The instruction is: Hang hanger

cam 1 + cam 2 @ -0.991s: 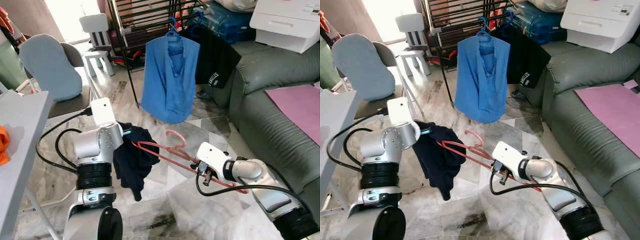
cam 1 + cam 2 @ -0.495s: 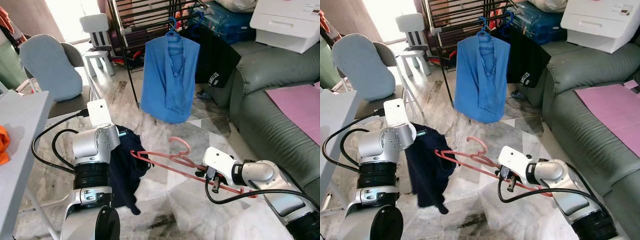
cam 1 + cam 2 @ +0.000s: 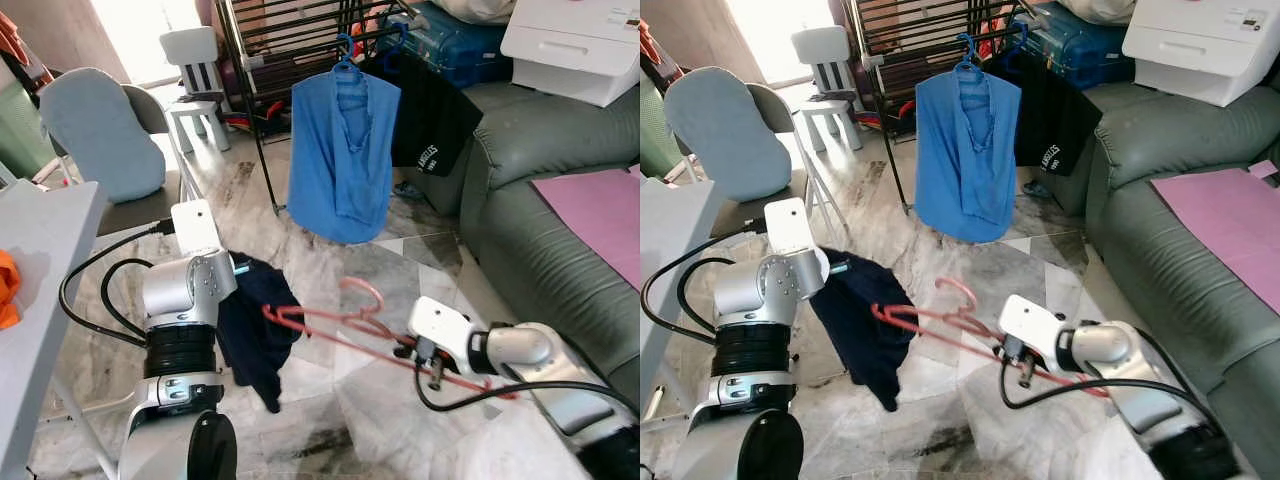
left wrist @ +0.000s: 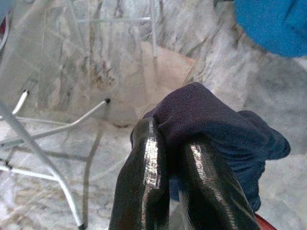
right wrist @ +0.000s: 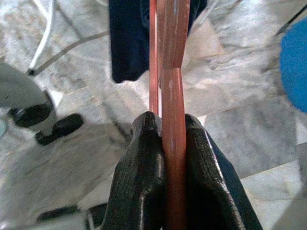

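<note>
A pink plastic hanger [image 3: 345, 320] is held level over the marble floor, hook up. My right gripper [image 5: 164, 125] is shut on its bar near the right end. A dark navy garment [image 3: 255, 330] hangs from my left gripper [image 4: 173, 143], which is shut on a fold of the cloth, just left of the hanger's left tip. The hanger's left tip [image 3: 272, 316] touches or enters the garment. Behind stands a black clothes rack [image 3: 300, 50] with a blue shirt [image 3: 340, 150] and a black shirt [image 3: 430, 115] on blue hangers.
A grey-green sofa [image 3: 540, 220] with a pink cloth [image 3: 600, 205] lies to the right. A grey table edge [image 3: 40, 300] and a chair with a blue cushion [image 3: 100, 130] are on the left. A white stool [image 3: 195, 85] stands far back. A white box [image 3: 575, 45] rests above the sofa.
The hanger has moved slightly on the level and its left tip is still at the navy garment. My left gripper still holds the cloth, which has swung a little.
</note>
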`<state>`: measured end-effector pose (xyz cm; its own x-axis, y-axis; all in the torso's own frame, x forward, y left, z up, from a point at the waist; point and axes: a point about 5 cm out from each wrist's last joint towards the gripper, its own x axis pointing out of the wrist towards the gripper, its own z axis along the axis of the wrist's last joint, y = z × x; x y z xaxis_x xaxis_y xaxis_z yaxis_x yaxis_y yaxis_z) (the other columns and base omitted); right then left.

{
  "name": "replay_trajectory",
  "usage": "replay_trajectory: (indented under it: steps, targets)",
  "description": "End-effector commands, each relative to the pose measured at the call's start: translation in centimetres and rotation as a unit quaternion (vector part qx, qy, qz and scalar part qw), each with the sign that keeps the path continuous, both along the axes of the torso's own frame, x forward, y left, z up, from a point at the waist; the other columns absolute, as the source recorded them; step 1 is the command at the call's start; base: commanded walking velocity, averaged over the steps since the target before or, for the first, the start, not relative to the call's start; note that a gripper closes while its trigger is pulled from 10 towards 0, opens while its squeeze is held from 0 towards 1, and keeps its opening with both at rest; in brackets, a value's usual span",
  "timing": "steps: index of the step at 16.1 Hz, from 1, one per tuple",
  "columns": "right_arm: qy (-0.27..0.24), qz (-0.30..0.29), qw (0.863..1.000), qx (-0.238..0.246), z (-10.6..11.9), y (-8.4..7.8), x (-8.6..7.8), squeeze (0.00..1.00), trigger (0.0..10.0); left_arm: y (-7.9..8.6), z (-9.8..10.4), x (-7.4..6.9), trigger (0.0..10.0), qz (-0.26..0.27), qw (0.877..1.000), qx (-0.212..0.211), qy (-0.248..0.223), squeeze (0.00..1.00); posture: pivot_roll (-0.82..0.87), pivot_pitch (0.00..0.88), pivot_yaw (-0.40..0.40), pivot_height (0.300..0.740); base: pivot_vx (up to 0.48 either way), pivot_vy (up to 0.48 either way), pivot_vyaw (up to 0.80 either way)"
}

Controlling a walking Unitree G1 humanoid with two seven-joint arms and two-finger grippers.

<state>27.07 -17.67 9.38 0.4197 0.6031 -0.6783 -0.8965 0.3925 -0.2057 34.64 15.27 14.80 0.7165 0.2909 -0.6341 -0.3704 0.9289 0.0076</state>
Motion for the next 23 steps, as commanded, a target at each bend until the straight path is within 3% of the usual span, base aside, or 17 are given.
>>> replay_trajectory:
  steps: [1,5,11,17,23]
  targets:
    - [-0.011,0.006,1.000,0.014,0.8,0.2,0.1,0.00,10.0,1.0,0.1,0.0,10.0,0.018,1.000,0.012,-0.004,0.00,-0.11,0.006,0.162,0.740,0.000,0.000,0.00]
    - [-0.006,0.003,1.000,-0.005,0.6,-0.6,0.0,0.00,10.0,1.0,0.2,0.1,10.0,0.021,1.000,0.011,-0.006,0.00,-0.11,0.007,0.161,0.740,0.000,0.000,0.00]
    - [-0.018,-0.015,1.000,-0.015,-0.1,-0.1,0.7,0.00,10.0,0.5,1.2,0.2,10.0,0.015,1.000,-0.006,-0.016,0.00,-0.10,0.010,0.159,0.740,0.000,0.000,0.00]
    - [-0.033,-0.043,0.999,-0.002,-0.7,0.5,1.8,0.00,10.0,-2.7,2.5,0.0,10.0,-0.072,0.995,-0.052,-0.047,0.00,-0.10,0.012,0.157,0.740,0.000,0.000,0.00]
    - [-0.052,-0.073,0.996,-0.005,-0.9,0.2,2.7,0.00,10.0,-4.0,2.9,-0.8,10.0,-0.129,0.988,-0.061,-0.060,0.00,-0.09,0.013,0.154,0.740,0.000,0.000,0.00]
